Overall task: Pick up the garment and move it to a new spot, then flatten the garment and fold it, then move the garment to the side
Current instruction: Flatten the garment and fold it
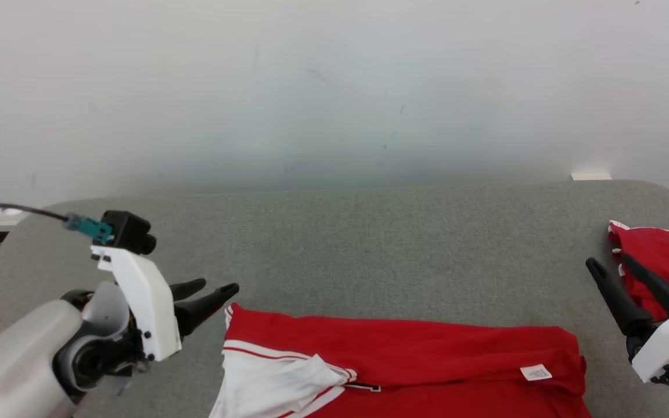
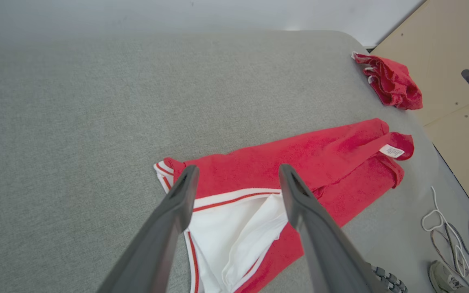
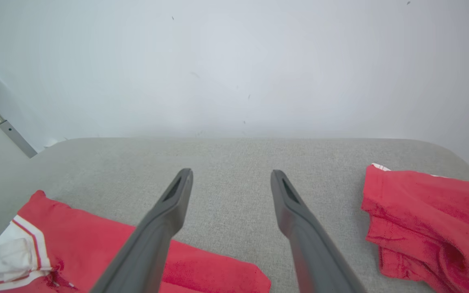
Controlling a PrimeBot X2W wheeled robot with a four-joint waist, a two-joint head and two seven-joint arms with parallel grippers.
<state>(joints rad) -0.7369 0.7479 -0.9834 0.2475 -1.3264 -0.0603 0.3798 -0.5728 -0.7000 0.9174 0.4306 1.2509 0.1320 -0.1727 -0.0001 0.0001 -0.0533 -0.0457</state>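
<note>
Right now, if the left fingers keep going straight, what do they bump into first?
Most likely the grey table top. The open left fingers point over and past the striped corner of the red and white garment, at the bare table behind it; how far off is hard to tell.

No writing can be read: a small white label (image 1: 536,372) near the right end of the red garment (image 1: 404,354) carries a few lines of faint grey print, too small and blurred to make out in any view
</note>
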